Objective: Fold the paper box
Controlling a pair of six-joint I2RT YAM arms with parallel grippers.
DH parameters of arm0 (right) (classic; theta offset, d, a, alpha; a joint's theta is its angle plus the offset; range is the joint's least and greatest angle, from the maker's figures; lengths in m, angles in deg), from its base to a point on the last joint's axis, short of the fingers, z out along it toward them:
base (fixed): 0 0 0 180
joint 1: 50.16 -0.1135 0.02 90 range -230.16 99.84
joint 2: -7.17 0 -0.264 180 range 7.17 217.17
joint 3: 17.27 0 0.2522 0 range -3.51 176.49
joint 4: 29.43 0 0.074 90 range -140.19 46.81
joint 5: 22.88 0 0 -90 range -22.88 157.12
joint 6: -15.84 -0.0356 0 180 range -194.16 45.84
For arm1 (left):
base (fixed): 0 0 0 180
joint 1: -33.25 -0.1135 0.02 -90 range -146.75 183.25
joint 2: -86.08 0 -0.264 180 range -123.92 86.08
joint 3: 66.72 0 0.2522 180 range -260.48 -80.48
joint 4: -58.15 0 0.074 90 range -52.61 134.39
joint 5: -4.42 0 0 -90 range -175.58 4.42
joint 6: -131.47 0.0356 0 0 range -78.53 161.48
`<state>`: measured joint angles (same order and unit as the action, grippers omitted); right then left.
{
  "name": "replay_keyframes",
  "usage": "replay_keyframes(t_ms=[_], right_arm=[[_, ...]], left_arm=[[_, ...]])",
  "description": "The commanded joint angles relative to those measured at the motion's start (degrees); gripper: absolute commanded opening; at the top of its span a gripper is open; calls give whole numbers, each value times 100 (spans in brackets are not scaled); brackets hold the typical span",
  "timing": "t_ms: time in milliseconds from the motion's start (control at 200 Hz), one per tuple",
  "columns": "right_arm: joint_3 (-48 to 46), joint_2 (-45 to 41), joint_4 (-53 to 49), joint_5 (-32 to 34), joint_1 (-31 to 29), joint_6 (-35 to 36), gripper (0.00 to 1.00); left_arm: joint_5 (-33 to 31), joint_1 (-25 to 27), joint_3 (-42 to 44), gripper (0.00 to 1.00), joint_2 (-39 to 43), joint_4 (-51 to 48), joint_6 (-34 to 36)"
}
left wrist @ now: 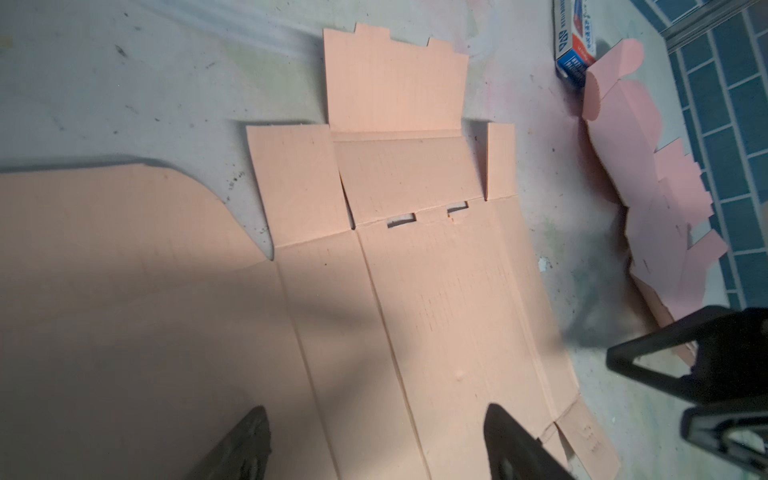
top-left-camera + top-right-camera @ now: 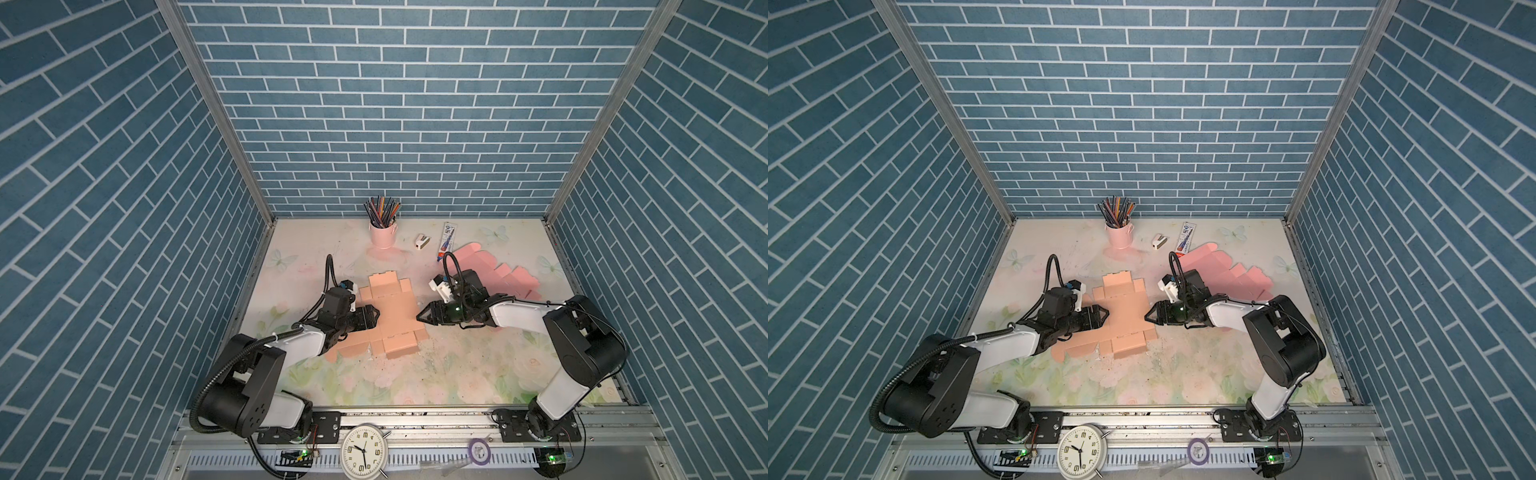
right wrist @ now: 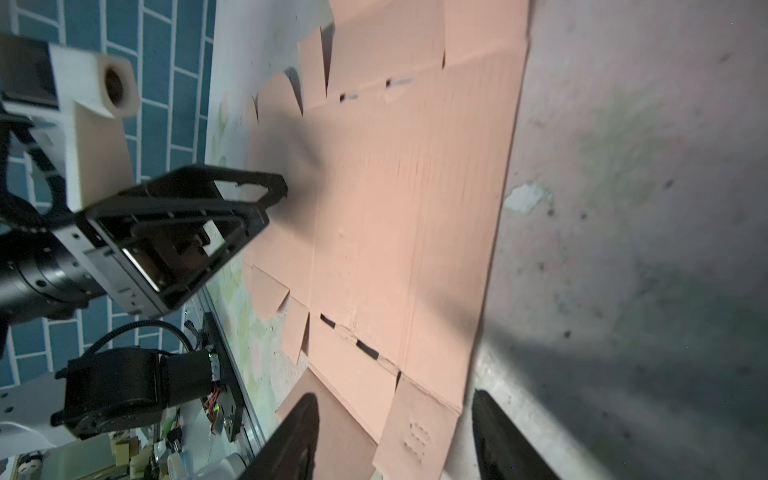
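The paper box [image 2: 392,320] [image 2: 1126,318] is a peach cardboard blank that lies unfolded, nearly flat, in the middle of the table. My left gripper [image 2: 376,312] [image 2: 1105,316] hovers open over the blank's left side. In the left wrist view its fingertips [image 1: 253,436] stand wide apart above the creased panels [image 1: 415,291]. My right gripper [image 2: 419,317] [image 2: 1147,317] is open at the blank's right edge. In the right wrist view the right gripper [image 3: 399,428] straddles a small corner flap [image 3: 419,432]. It holds nothing. The left gripper [image 3: 272,205] shows there too.
At the back stand a pink pencil cup [image 2: 382,236], a small white object [image 2: 422,242] and a blue and white carton [image 2: 448,241]. A pile of pink blanks [image 2: 494,274] lies behind the right arm. A clock [image 2: 364,451] and a purple tape roll [image 2: 480,450] sit on the front rail.
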<state>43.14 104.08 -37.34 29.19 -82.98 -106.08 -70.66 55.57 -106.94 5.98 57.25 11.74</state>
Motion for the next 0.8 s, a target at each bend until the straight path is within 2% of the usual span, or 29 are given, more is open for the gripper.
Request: replay_keyframes(t_ms=[0, 175, 255, 300, 340, 515, 795], right_arm=[[269, 57, 76, 45, 177, -162, 62], [495, 263, -49, 41, 223, -94, 61], [400, 170, -44, 92, 223, -121, 62], [343, 97, -87, 131, 223, -107, 62], [304, 12, -141, 172, 223, -82, 62], [31, -369, -290, 321, 254, 27, 62], [-631, -963, -90, 387, 381, 65, 62]], left_arm=[[-493, 178, -147, 82, 224, -626, 247], [-873, 678, -357, 82, 819, -1280, 489], [-1026, 1260, -500, 82, 1097, -1636, 780], [-1186, 1657, -535, 79, 1227, -1788, 786], [-1076, 1967, -546, 77, 1276, -1797, 827], [-1415, 3261, -934, 69, 1044, -2532, 902], [-1665, 4132, -1075, 66, 381, -2624, 888]])
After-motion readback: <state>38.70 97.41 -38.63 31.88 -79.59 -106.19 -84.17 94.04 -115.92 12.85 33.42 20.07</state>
